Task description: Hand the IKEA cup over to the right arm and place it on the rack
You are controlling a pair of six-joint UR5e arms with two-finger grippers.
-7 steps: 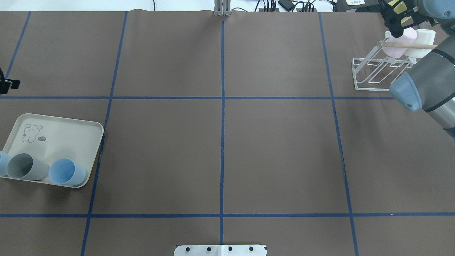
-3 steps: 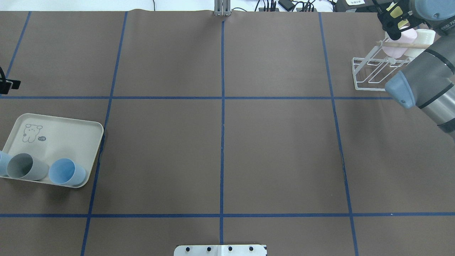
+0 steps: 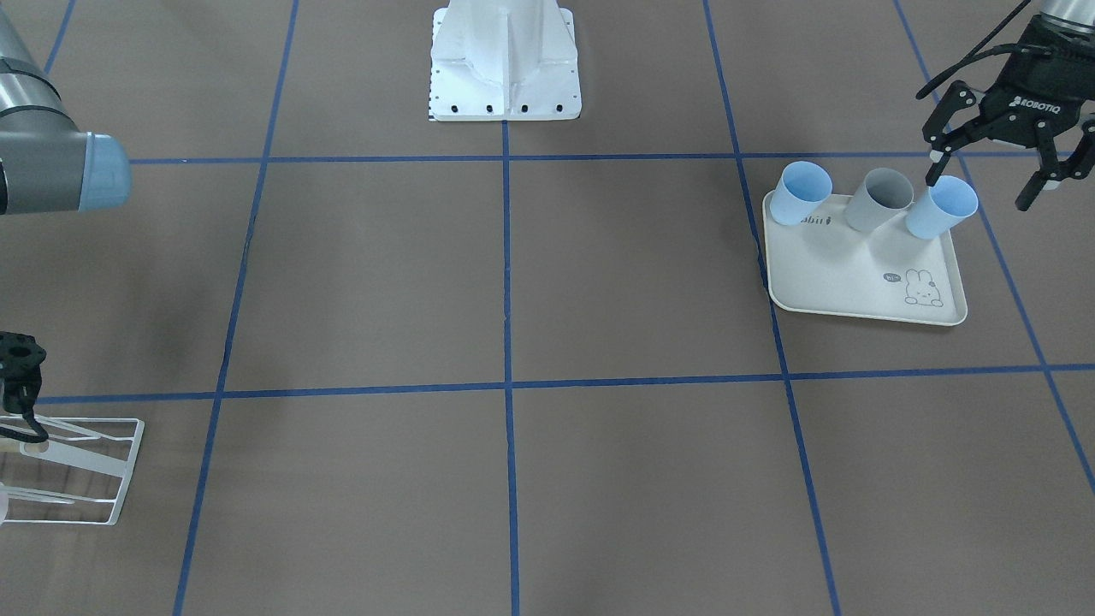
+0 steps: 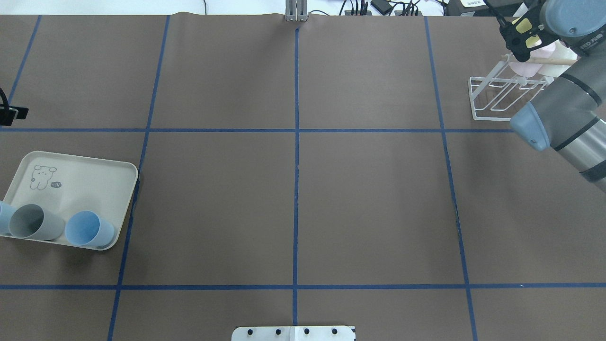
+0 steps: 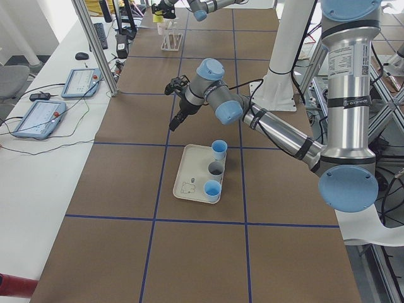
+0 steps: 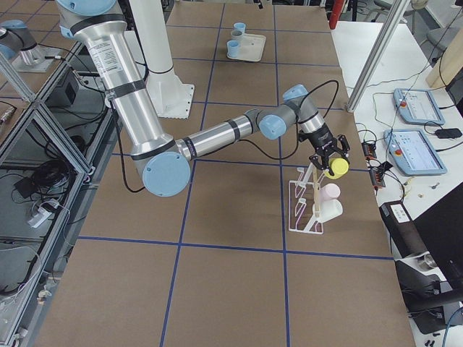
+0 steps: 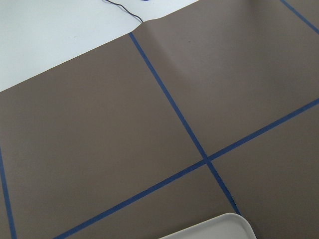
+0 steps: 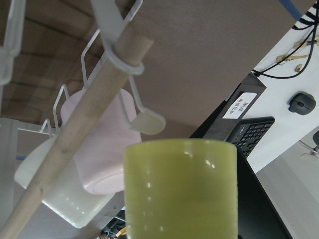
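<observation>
Yellow-green and glossy, the IKEA cup (image 8: 179, 191) was a plain round tumbler with small highlights on its smooth wall. The right gripper (image 6: 329, 156) had its fingers closed on it and held it in the air at the top of the rack (image 6: 304, 206), just above a pink cup (image 6: 330, 191). Whether it touched the rack could not be told. The rack was thin white wire with slanted bars and a pale round wooden dowel (image 8: 75, 134) along its top. The pink cup and a white cup (image 6: 331, 210) lay side by side under that dowel.

"ROBOTIQ" stood in white letters on the black left gripper (image 3: 984, 188), which hung wide open and empty over the far edge of a cream tray (image 3: 855, 312). That tray bore a line-drawn rabbit; its small print was too fine to read. Two pale blue cups (image 3: 800, 192) and a grey cup (image 3: 881, 198) stood on it. The table (image 3: 642, 274) was matt brown, crossed by blue tape lines.
</observation>
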